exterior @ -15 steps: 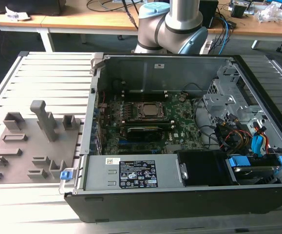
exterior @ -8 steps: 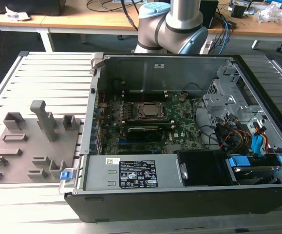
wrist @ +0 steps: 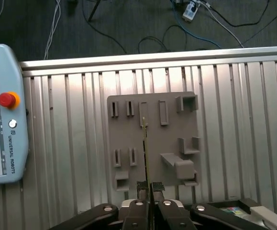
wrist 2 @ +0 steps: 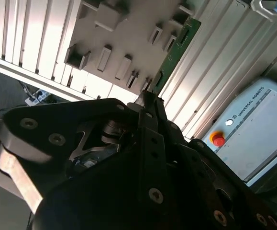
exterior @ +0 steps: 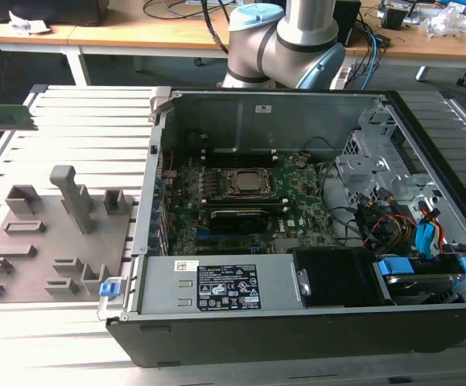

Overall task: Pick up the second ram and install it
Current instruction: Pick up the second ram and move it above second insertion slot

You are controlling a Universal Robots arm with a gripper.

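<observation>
The gripper (wrist: 149, 188) is seen clenched on the green memory stick (wrist: 146, 153), which is held edge-on over the grey holder plate (wrist: 171, 129) on the ribbed metal table (wrist: 76, 143). In the exterior view the memory stick is found at the far left, well apart from the open computer case (exterior: 297, 338)

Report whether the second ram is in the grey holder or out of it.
Out. The hand grips the second ram, which hangs in the air clear of the grey holder in the exterior view.
</observation>
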